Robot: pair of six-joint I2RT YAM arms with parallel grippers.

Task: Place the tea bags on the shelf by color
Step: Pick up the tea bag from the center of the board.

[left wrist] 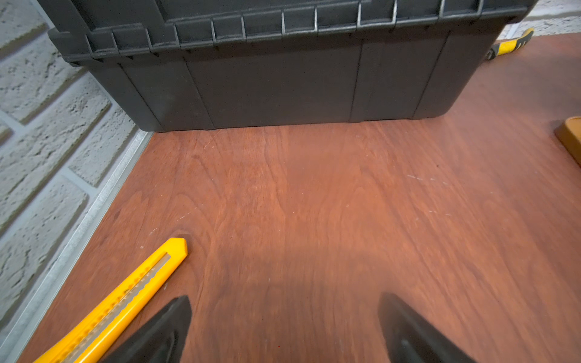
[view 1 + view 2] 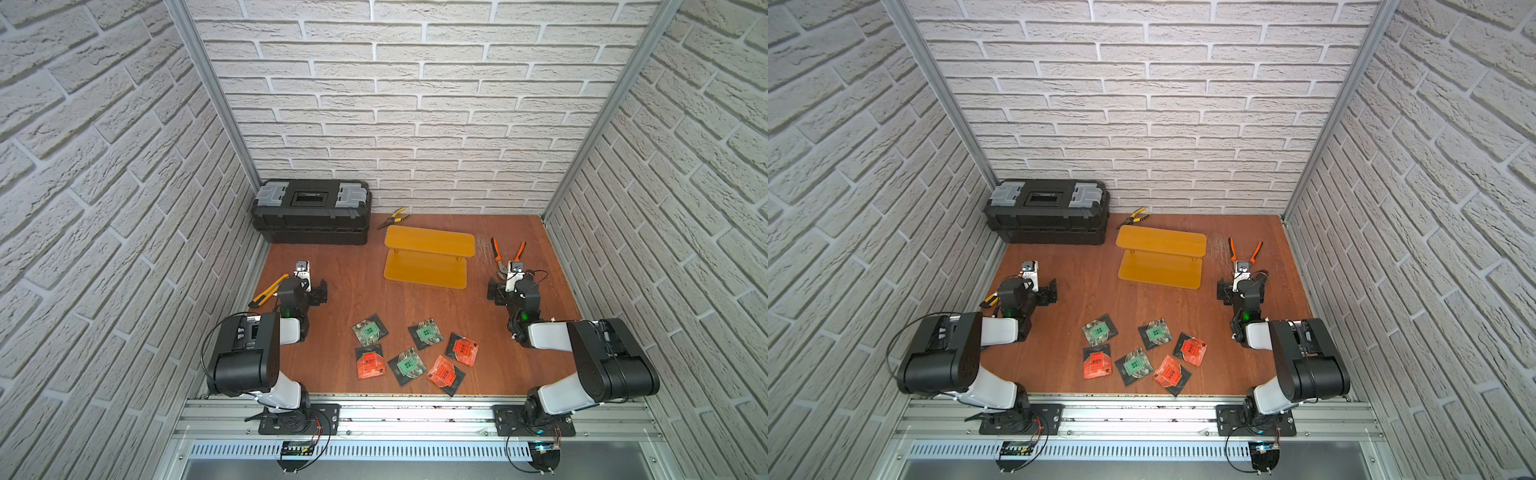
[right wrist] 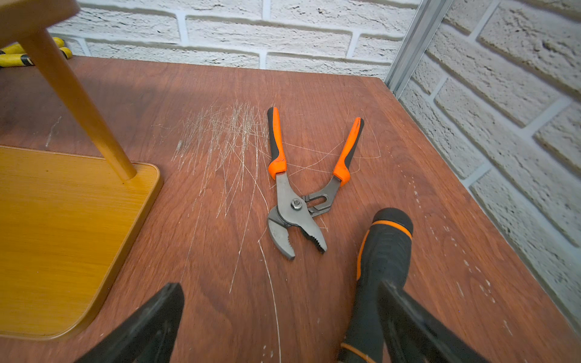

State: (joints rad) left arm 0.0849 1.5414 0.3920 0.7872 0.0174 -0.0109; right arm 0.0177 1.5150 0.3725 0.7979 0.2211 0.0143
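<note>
Three green-labelled tea bags [image 2: 370, 330] [image 2: 426, 333] [image 2: 407, 365] and three red-orange ones [image 2: 369, 362] [image 2: 463, 348] [image 2: 444, 374] lie flat and scattered near the table's front edge, seen in both top views. Behind them, centre-right, stands the yellow-orange two-tier shelf [image 2: 428, 245] [image 2: 1160, 241], both plates bare. My left gripper [image 2: 322, 291] [image 1: 284, 301] hovers open over bare wood at the left, facing the toolbox. At the right of the shelf, my right gripper [image 2: 492, 291] [image 3: 283, 289] is open and holds nothing. The shelf's lower plate [image 3: 63, 235] shows in the right wrist view.
A black toolbox [image 2: 311, 212] fills the back left corner, with yellow pliers [image 2: 395, 216] beside it. Orange-handled pliers [image 3: 301, 201] and a black screwdriver handle [image 3: 386, 251] lie by the right gripper. A yellow utility knife [image 1: 125, 298] lies beside the left gripper. Brick walls close three sides.
</note>
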